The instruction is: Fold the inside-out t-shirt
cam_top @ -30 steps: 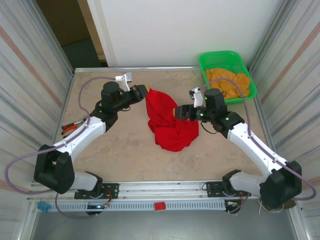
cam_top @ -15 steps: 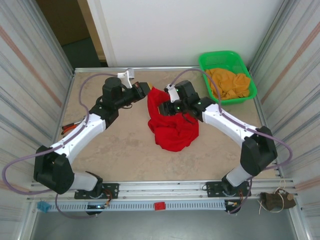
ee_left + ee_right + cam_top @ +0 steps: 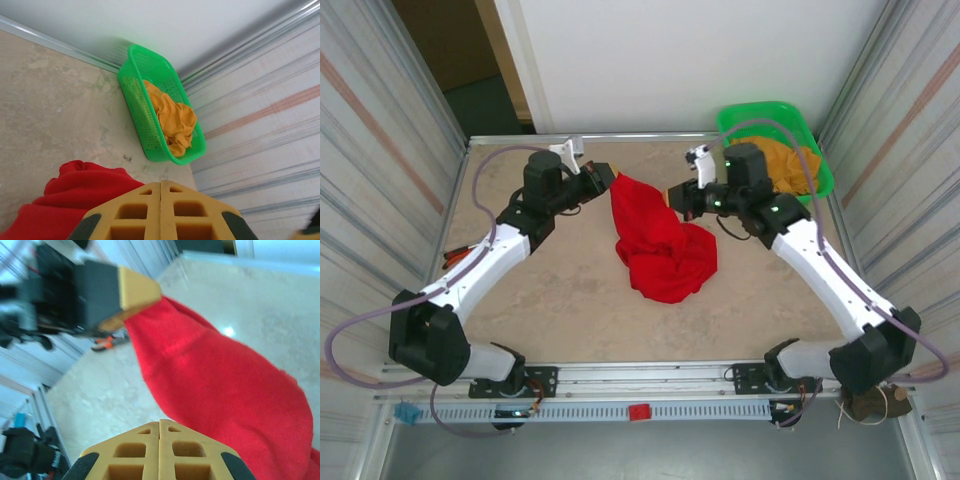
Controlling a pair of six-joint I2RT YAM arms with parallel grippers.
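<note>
Right arm has pulled back from over the shirt toward the far right. Its right pincer (image 3: 676, 197) now sits at the right edge of the cloth, where half a second ago it was above the middle. Its jaws have gone from apart to together. Left arm has barely shifted.

The inside-out t-shirt (image 3: 660, 250) lies mid-table, bunched in a red heap on the table (image 3: 550, 290). Its upper left corner is drawn up and out toward the left pincer (image 3: 607, 180). The left pincer is clamped on that corner: in the right wrist view the red fabric runs straight into its yellow tip, taut, with a seam line across it. In the left wrist view the yellow pads (image 3: 135, 210) meet flush, with red cloth bulging just to their left.

In the right wrist view the right pincer's pads are pressed together, with fabric right at the tips and running off to the lower right. Cannot tell if any cloth is caught between them.

Green basket (image 3: 135, 95) is in the far right corner of the table, with an orange-yellow cloth (image 3: 172, 120) piled inside, well apart from the shirt. The right arm's wrist partly covers the basket in the top view. Red-handled tools (image 3: 460, 256) lie at the left table edge beside the left arm.
</note>
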